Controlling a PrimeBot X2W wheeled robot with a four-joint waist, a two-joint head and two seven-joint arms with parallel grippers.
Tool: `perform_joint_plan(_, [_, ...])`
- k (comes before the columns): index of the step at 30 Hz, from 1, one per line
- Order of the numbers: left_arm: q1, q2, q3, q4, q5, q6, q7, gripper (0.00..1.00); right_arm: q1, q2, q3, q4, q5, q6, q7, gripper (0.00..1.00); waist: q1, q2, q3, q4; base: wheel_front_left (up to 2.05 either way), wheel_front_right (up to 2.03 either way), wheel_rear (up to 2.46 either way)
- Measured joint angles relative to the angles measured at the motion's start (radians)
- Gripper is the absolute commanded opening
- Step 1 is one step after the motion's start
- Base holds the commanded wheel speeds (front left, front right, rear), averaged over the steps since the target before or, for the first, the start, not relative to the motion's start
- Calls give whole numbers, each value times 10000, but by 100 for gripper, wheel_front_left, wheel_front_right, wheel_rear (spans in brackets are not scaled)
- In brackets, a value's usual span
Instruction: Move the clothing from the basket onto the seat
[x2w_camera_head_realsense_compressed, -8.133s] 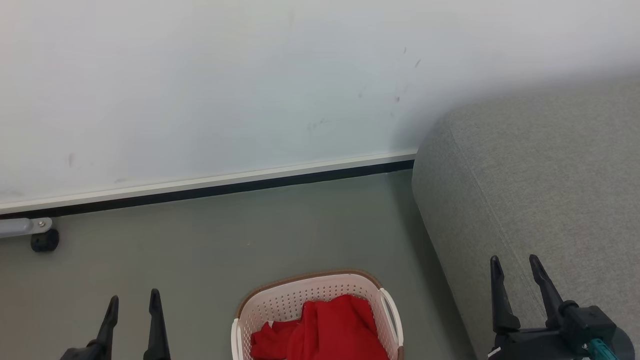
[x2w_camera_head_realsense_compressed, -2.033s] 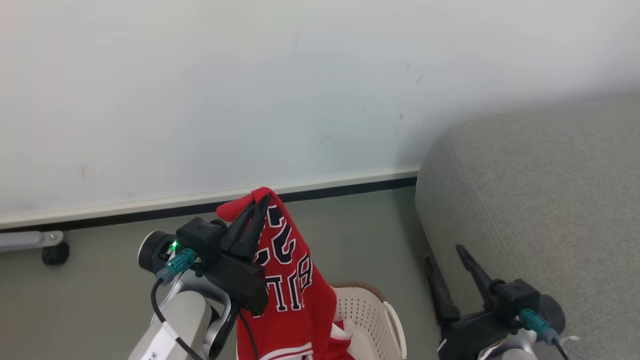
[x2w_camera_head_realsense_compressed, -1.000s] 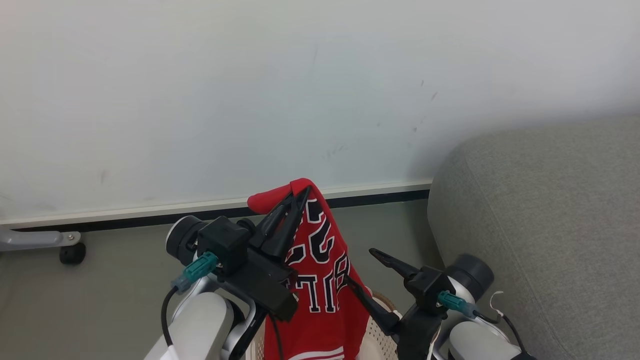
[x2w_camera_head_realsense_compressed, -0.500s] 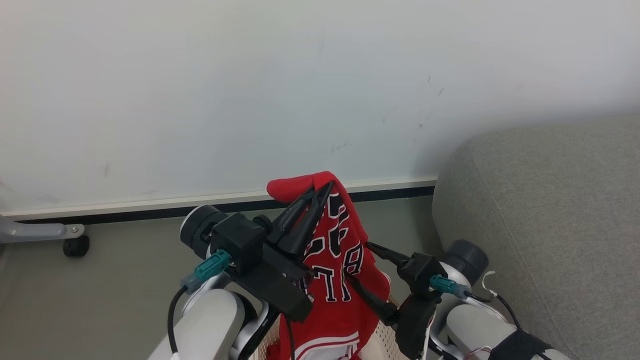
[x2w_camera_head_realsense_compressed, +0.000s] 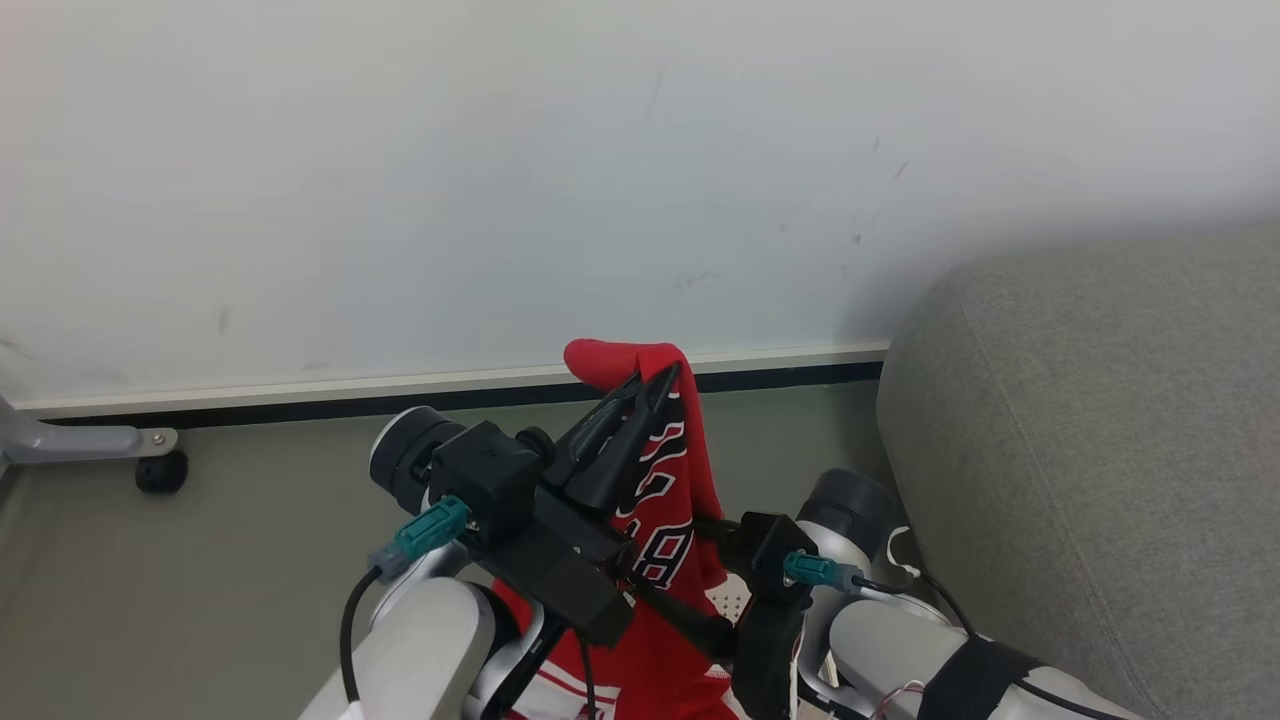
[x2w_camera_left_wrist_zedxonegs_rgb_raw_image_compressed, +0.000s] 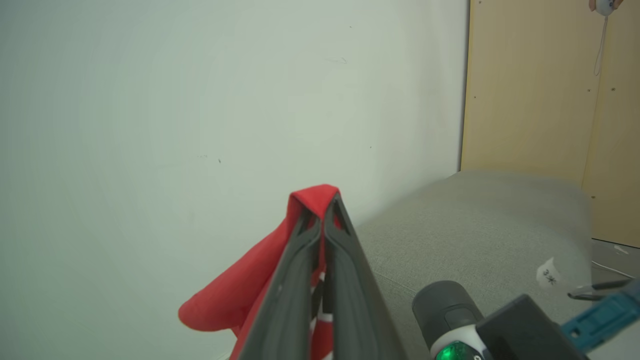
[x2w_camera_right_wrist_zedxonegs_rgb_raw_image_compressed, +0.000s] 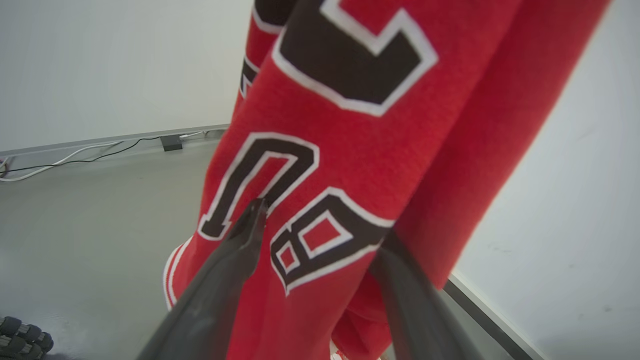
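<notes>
My left gripper (x2w_camera_head_realsense_compressed: 655, 382) (x2w_camera_left_wrist_zedxonegs_rgb_raw_image_compressed: 325, 202) is raised in front of the wall and shut on a fold of the red jersey (x2w_camera_head_realsense_compressed: 662, 490) (x2w_camera_right_wrist_zedxonegs_rgb_raw_image_compressed: 350, 150). The jersey hangs down from the fingertips, its black-and-white lettering facing me. My right gripper (x2w_camera_head_realsense_compressed: 660, 550) (x2w_camera_right_wrist_zedxonegs_rgb_raw_image_compressed: 320, 225) stands open, reaching in from the right with one finger on each side of the hanging cloth. A small perforated patch of the basket (x2w_camera_head_realsense_compressed: 728, 598) peeks out below, between the arms. The grey seat (x2w_camera_head_realsense_compressed: 1100, 450) (x2w_camera_left_wrist_zedxonegs_rgb_raw_image_compressed: 475, 225) rises at the right. The shorts are hidden.
A pale wall with a dark baseboard (x2w_camera_head_realsense_compressed: 300, 408) runs behind. A grey metal leg with a black caster (x2w_camera_head_realsense_compressed: 160, 470) stands at the far left. The left wrist view has a wooden panel (x2w_camera_left_wrist_zedxonegs_rgb_raw_image_compressed: 550, 100) behind the seat. Cables (x2w_camera_right_wrist_zedxonegs_rgb_raw_image_compressed: 75, 157) lie along the wall.
The left gripper took the jersey out of the basket and lifted it up and rightward. The right gripper swung in from beside the seat and now straddles the cloth. The camera has also shifted.
</notes>
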Motion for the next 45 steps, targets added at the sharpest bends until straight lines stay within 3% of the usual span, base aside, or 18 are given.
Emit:
perform_joint_plan(2, [0, 4, 10, -10, -21, 0, -2, 0, -61, 75, 50, 12, 198, 0, 0, 30, 0, 0, 26, 18, 0, 0, 0])
perform_joint_plan(3, [0, 13, 15, -13, -35, 0, -2, 0, -105, 98, 81, 10, 276, 0, 0, 11, 0, 1, 39, 25, 0, 0, 0])
perform_joint_plan(4, [0, 36, 29, -15, -42, 0, 0, 0, -174, 105, 86, -15, 309, 0, 0, 0, 0, 0, 51, 30, 0, 0, 0])
perform_joint_plan(14, [99, 372, 568, 128, -278, 182, -4, 0, -411, -121, 67, -357, 957, 0, 2, 0, 0, 0, 112, -195, 0, 0, 0])
perform_joint_plan(15, [140, 378, 593, 153, -355, 205, -4, 4, -411, -171, 65, -407, 1024, 0, 2, 0, 0, 0, 116, -244, 0, 0, 0])
perform_joint_plan(19, [376, 464, 752, 336, -437, 286, -8, 49, -411, -355, 52, -631, 1283, 0, 2, 0, 0, 1, 128, -457, 0, 0, 0])
perform_joint_plan(20, [436, 500, 805, 376, -449, 324, -10, 82, -410, -389, 33, -698, 1373, 0, 2, 0, 0, 1, 130, -518, 0, 0, 0])
perform_joint_plan(21, [481, 525, 828, 424, -454, 372, -17, 100, -410, -416, -19, -742, 1471, 0, 2, 0, -1, 0, 129, -579, 0, 0, 0])
perform_joint_plan(34, [1210, 625, 1083, 637, -683, 466, -313, 100, -401, -1296, -1465, -819, 1870, 0, 2, 0, 0, 0, 51, -1488, 0, 0, 0])
perform_joint_plan(45, [2199, 713, 466, 644, -662, 357, -456, 100, 67, -2197, -2184, -1112, 1722, -21, 2, 0, -1, 0, -86, -2404, 0, 0, 0])
